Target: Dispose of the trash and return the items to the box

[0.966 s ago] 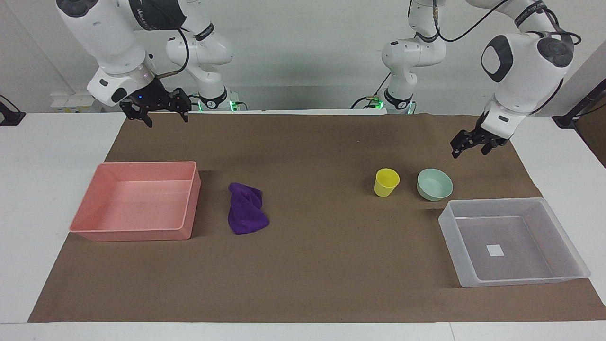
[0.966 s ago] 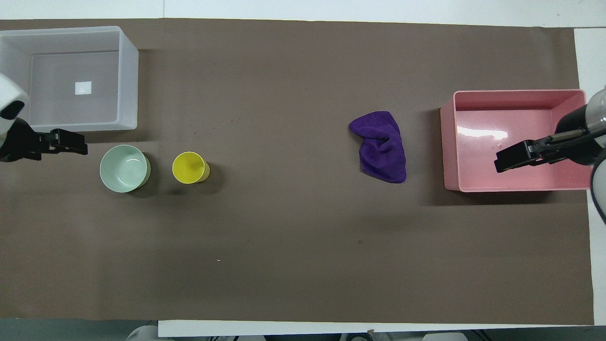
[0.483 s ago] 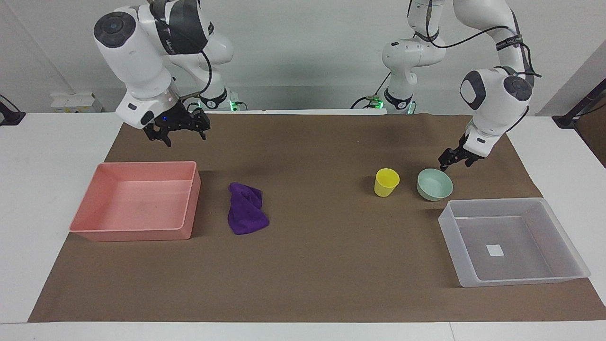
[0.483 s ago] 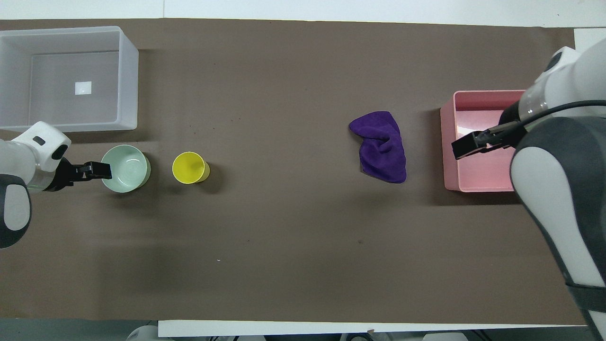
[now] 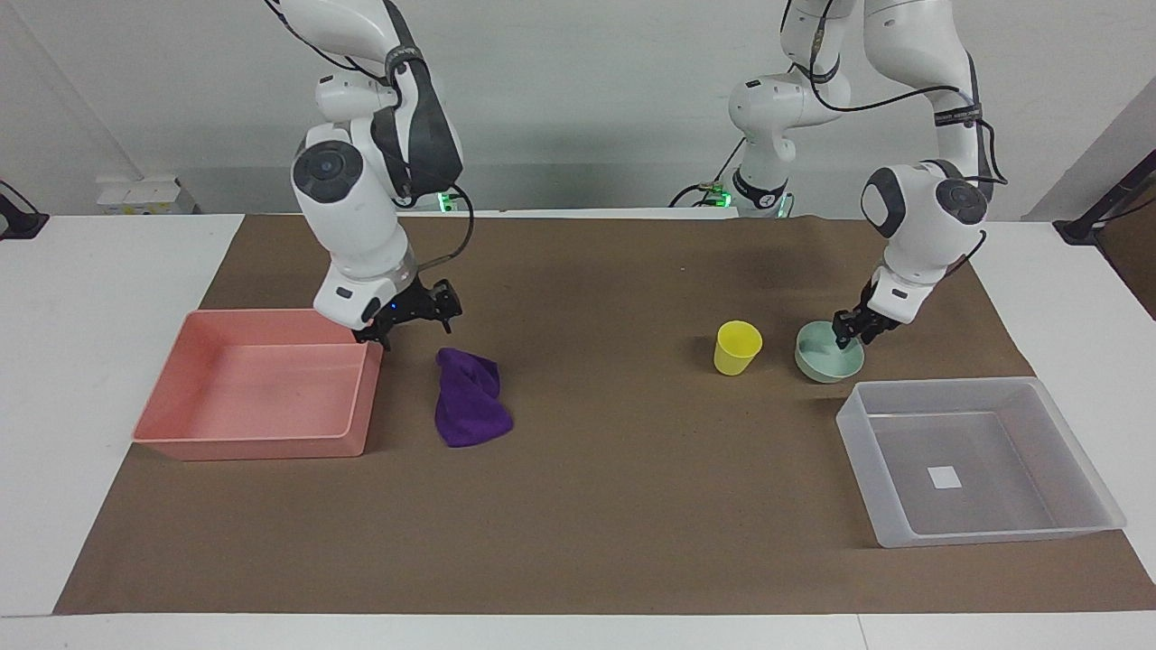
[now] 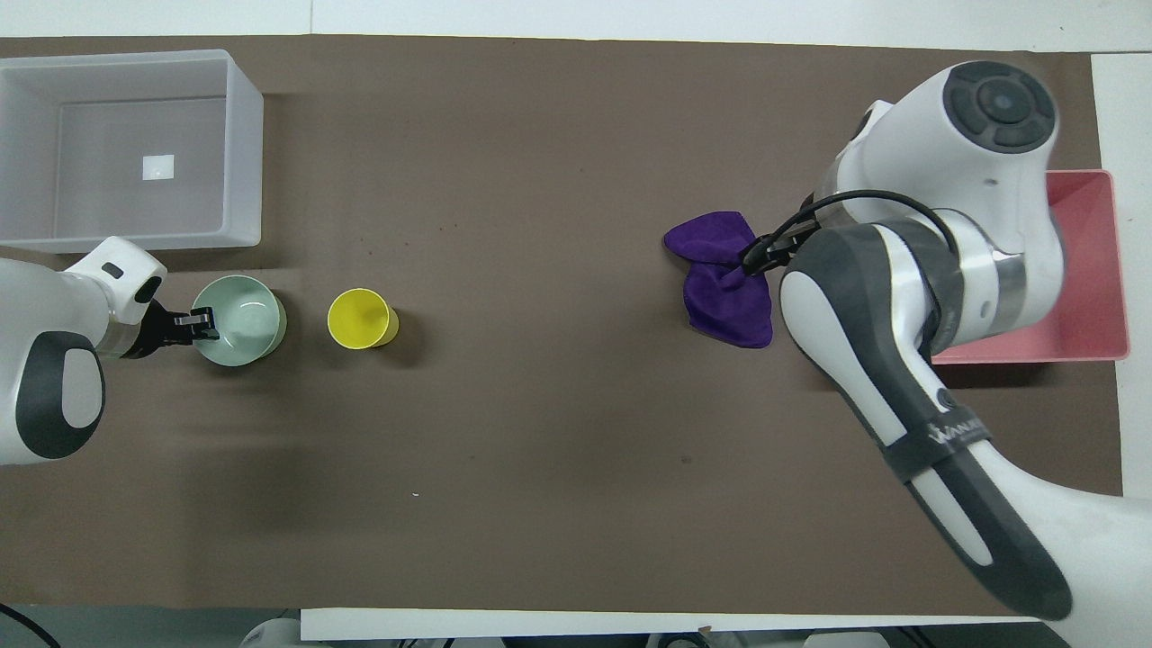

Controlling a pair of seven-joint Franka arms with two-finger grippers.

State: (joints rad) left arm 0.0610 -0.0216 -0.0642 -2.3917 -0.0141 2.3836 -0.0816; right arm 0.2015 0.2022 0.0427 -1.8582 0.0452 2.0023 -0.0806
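Observation:
The purple rag [image 5: 470, 411] lies crumpled on the brown mat beside the pink tray [image 5: 262, 447]. My right gripper [image 5: 411, 322] is open, well above the rag's edge; in the overhead view [image 6: 751, 264] its arm hides most of it. The yellow cup [image 5: 738, 348] stands upright beside the mint-green bowl [image 5: 826, 359]. My left gripper [image 5: 849, 332] is open at the bowl's rim, down at the bowl [image 6: 243, 315]. The translucent box [image 5: 984, 533] is empty, farther from the robots than the bowl.
The pink tray [image 6: 1093, 270] is empty at the right arm's end of the table. The brown mat [image 5: 632, 506] covers most of the white table. The right arm's body covers part of the tray from above.
Both arms came down and inward. The right gripper moved from high over the pink tray to above the rag's edge. The left gripper dropped to the bowl's rim.

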